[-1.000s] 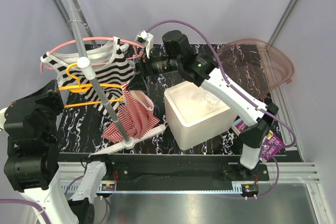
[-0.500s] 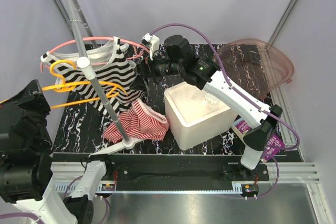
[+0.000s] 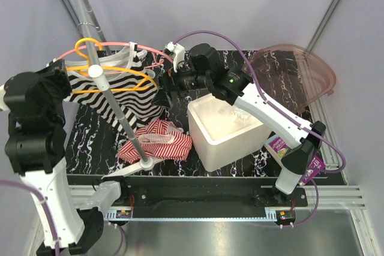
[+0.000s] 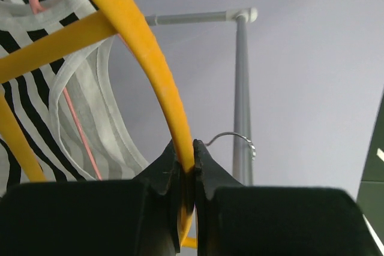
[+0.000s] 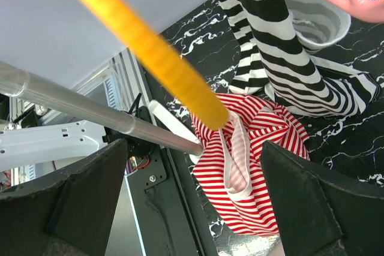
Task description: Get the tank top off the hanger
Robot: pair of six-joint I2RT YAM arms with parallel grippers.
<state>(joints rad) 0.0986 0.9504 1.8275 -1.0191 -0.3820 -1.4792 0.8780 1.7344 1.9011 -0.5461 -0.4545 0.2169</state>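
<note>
The red-and-white striped tank top [image 3: 157, 142] lies crumpled on the black marbled table, off the orange hanger [image 3: 114, 71]; the right wrist view shows it [image 5: 264, 172] below the hanger's tip [image 5: 150, 46]. My left gripper [image 4: 187, 166] is shut on the orange hanger's bar [image 4: 162, 70] and holds it raised by the rack pole, at the left [image 3: 63, 81]. My right gripper [image 3: 170, 85] stands open above the table with nothing between its fingers, and the fallen top shows between them [image 5: 193, 148].
A black-and-white striped top [image 3: 129, 94] hangs on a pink hanger [image 3: 120, 45] from the grey rack pole [image 3: 114, 106], whose white base [image 3: 147, 163] is beside the red top. A white bin [image 3: 231, 133] stands at centre right, with a pink translucent cover [image 3: 294, 67] behind it.
My left arm lifted the orange hanger up and back. The red striped tank top slid off it and dropped onto the table. My right gripper opened wider and shifted slightly right.
</note>
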